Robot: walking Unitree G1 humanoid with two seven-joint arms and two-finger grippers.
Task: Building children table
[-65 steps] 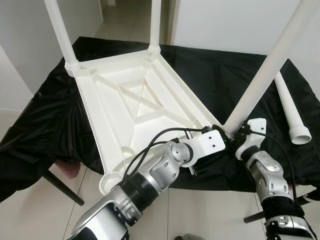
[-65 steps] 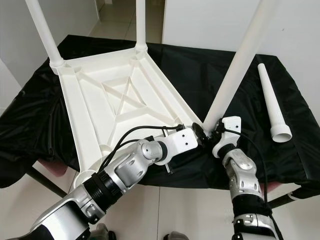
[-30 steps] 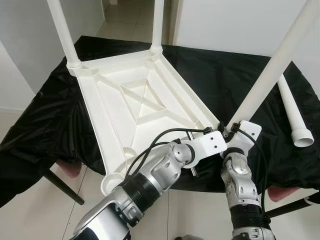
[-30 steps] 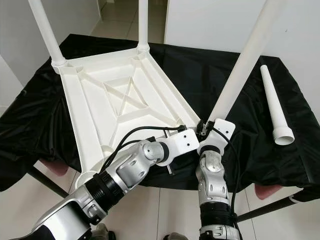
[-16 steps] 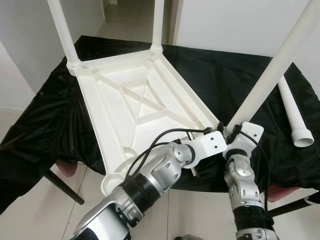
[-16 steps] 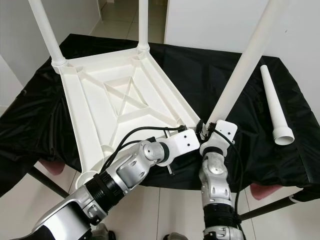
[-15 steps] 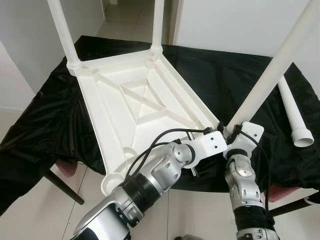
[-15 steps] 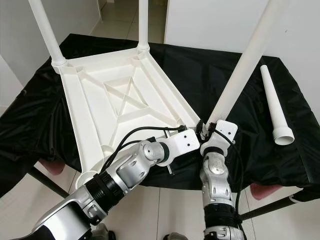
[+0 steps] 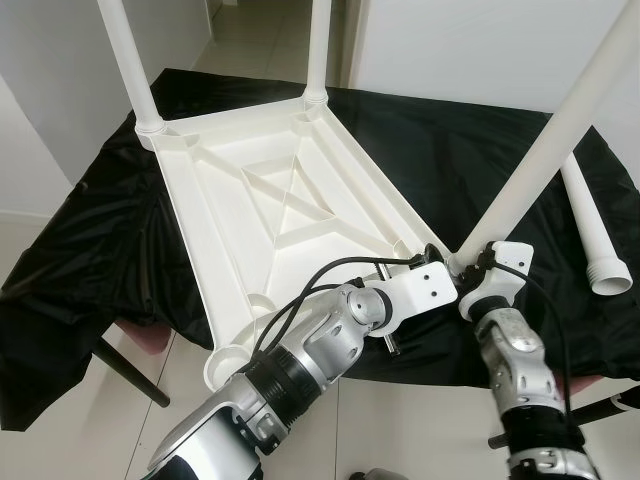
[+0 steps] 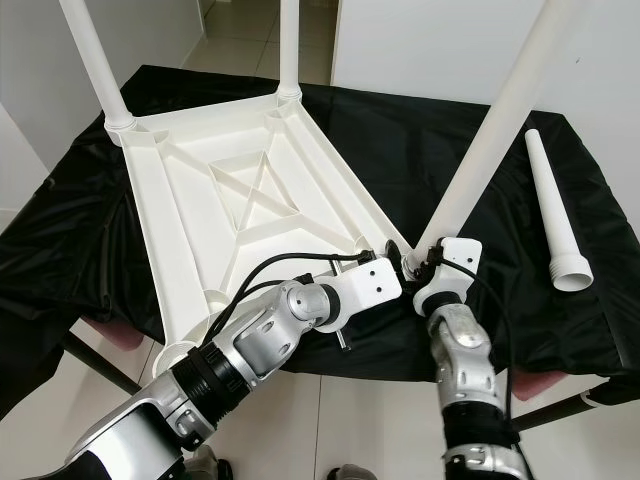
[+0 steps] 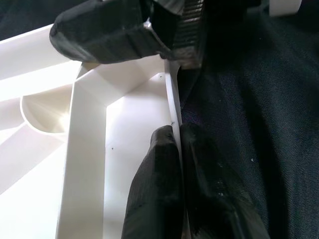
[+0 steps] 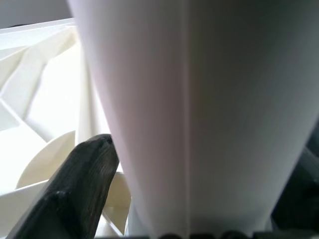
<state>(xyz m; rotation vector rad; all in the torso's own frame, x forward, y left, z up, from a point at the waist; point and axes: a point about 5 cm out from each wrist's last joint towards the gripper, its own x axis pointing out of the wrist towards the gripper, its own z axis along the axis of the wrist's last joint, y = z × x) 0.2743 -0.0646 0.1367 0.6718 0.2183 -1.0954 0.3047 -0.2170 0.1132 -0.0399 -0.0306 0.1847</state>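
The left gripper (image 11: 174,149) pinches the tabletop's (image 9: 270,190) thin edge wall at its near corner. Just beside it, the right gripper (image 10: 425,262) appears closed around the base of the tilted leg (image 10: 490,130) standing in that corner's socket. A loose leg (image 10: 550,215) lies apart on the black cloth (image 10: 420,130) under the tabletop.

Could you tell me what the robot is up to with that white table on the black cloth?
The robot is putting legs on an upside-down white table top that lies on a black cloth. Its left gripper pinches the rim at the near corner to steady it. Its right gripper holds the base of a leg at that corner's socket. Two far legs stand in place, and one spare leg lies on the cloth.
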